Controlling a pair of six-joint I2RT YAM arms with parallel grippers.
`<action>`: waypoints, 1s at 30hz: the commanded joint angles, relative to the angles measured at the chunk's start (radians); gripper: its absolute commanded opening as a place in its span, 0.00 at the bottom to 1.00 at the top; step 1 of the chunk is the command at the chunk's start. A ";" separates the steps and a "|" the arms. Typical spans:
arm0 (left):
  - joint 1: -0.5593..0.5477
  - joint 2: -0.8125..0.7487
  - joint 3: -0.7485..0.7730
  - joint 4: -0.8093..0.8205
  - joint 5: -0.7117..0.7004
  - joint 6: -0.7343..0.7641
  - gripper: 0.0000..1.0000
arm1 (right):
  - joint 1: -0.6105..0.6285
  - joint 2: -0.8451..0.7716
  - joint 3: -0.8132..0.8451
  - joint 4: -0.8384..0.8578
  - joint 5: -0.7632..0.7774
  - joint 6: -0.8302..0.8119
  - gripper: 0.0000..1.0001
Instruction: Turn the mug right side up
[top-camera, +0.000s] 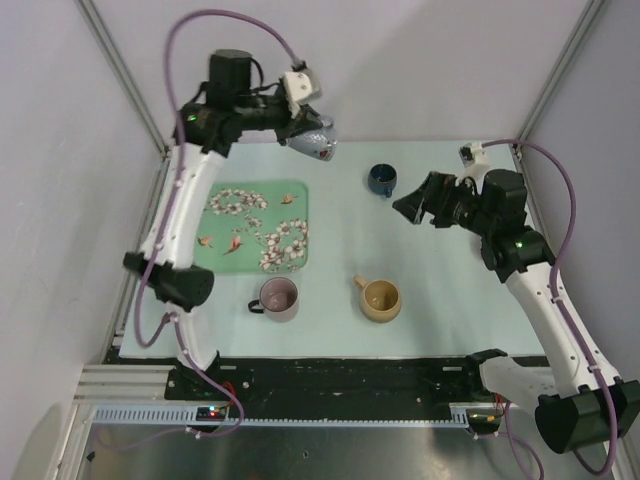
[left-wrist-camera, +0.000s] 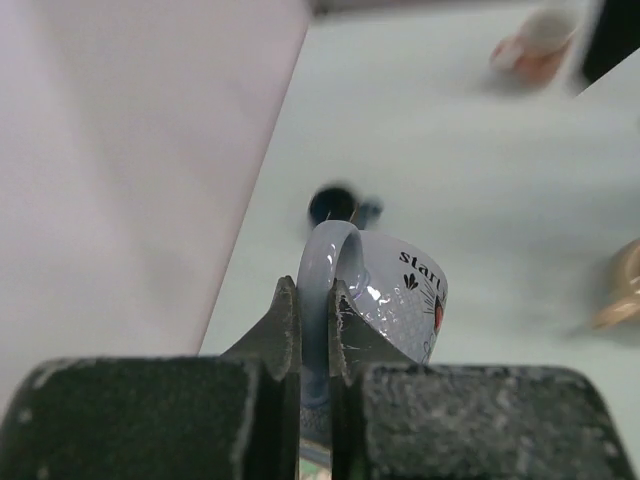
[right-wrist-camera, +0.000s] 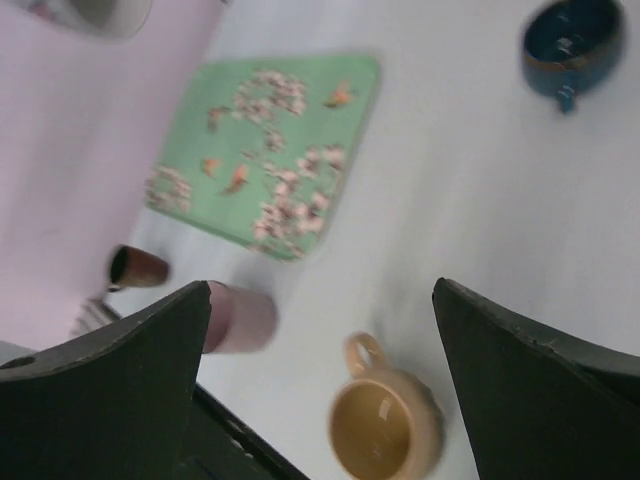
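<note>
Shows a pale, shiny mug (top-camera: 318, 138) with black letters and a red spot. Hangs high in the upper middle of the top view, tilted, mouth partly down, handle clamped in left gripper (left-wrist-camera: 313, 292) jaws. Below on the counter (top-camera: 450, 300): pink mug (top-camera: 279, 297), tan mug (top-camera: 381, 298), blue cup (top-camera: 381, 180), mouths up, empty. Right gripper (right-wrist-camera: 320, 290) jaws wide apart.

Left arm (top-camera: 180, 205) and right arm (top-camera: 553, 305) are built alike. White shells cover my long links, with black housings at the joints. A purple cable (top-camera: 225, 13) trails along each arm. A small green light (top-camera: 190, 118) glows on one black joint per arm. There is a white camera box (top-camera: 300, 85) at my left wrist.

Left hand (left-wrist-camera: 312, 300): dark grey fingers (left-wrist-camera: 285, 325), rough, speckled pale with scuffs.

Right hand (right-wrist-camera: 322, 290): broad black fingers, wedge-shaped, matte.
</note>
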 joint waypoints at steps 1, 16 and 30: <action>-0.011 -0.139 0.027 0.062 0.300 -0.307 0.00 | 0.024 0.018 0.044 0.332 -0.146 0.260 0.97; -0.115 -0.238 0.047 0.125 0.425 -0.455 0.00 | 0.231 0.136 0.175 0.704 -0.164 0.452 0.89; -0.120 -0.269 -0.037 0.197 0.350 -0.516 0.30 | 0.289 0.173 0.211 0.612 -0.058 0.367 0.01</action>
